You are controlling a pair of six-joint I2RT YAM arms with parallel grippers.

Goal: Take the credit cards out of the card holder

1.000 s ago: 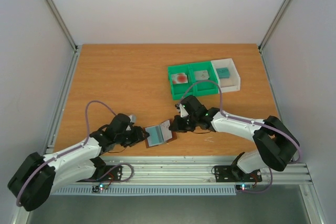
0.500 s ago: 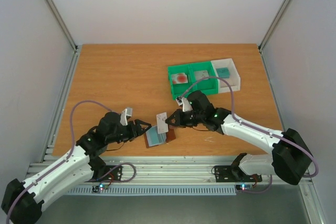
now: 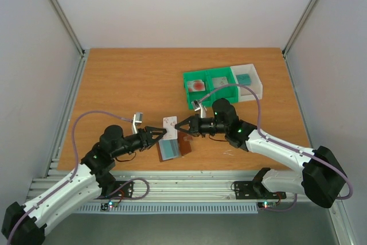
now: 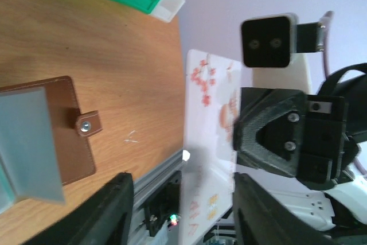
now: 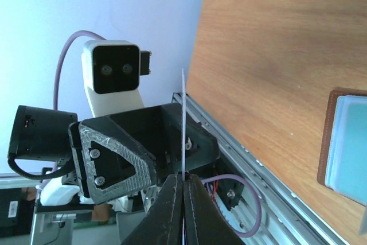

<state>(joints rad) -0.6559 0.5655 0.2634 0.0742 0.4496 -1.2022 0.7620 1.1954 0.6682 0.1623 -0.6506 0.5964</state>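
The brown card holder lies open on the table near the front edge, its grey-blue inner face up. Above it, my right gripper is shut on a white credit card printed with red and orange marks. In the right wrist view that card stands edge-on out of the closed fingertips. My left gripper faces it, and its open jaws stand on either side of the card's free end, with a gap showing on one side.
A green two-compartment tray at the back right holds a card with a red blot and a grey card. A white tray beside it holds a teal card. The table's metal front rail runs close by.
The right gripper has lifted the white card clear of the holder and carried it up and left. The left gripper let go of the holder, rose, and now straddles the card.
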